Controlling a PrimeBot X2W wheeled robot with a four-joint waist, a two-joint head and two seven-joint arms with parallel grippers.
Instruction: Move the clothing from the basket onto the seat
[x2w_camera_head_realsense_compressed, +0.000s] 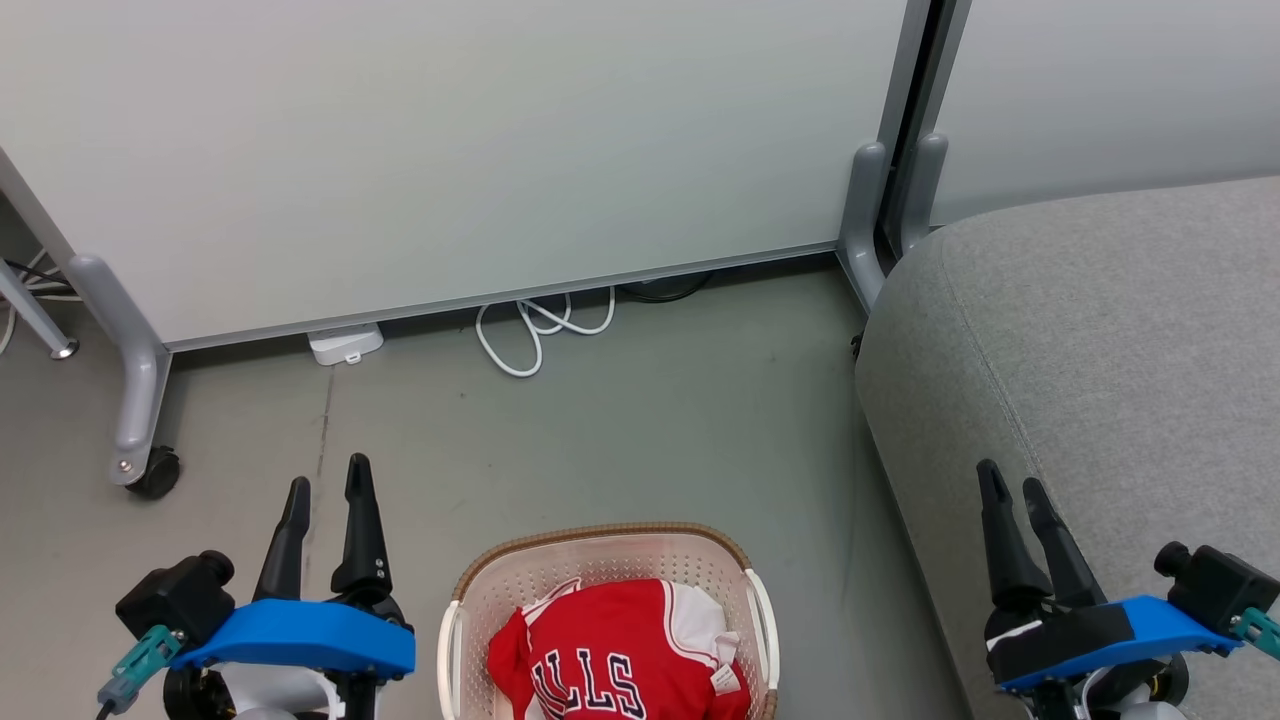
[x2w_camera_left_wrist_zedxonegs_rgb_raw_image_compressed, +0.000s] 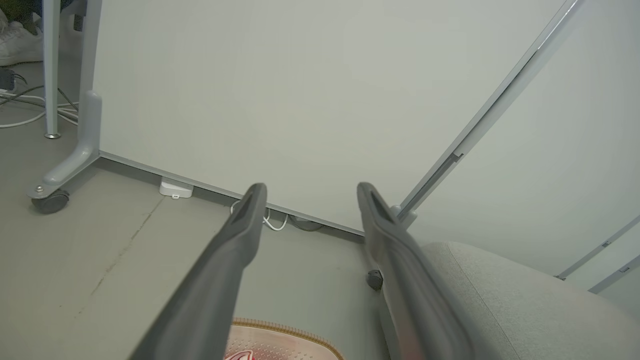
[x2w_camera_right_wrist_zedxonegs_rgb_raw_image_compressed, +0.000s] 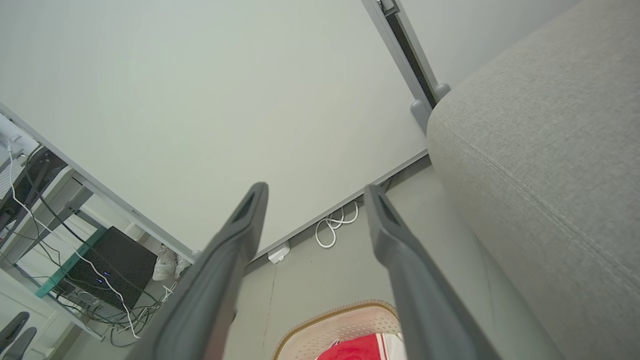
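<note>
Both sets of jaws stand wide open, nothing held. My left gripper (x2w_camera_head_realsense_compressed: 328, 472) hangs left of the basket (x2w_camera_head_realsense_compressed: 600, 530) and my right gripper (x2w_camera_head_realsense_compressed: 1009, 475) by the seat's (x2w_camera_head_realsense_compressed: 1120, 330) front edge. The clothing (x2w_camera_head_realsense_compressed: 620, 650) lies bunched in the basket on the floor between my arms. I reckon the best start is to come down over the middle of the red heap, pinch a thick fold, not one slippery layer, and lift clear of the rim.
</note>
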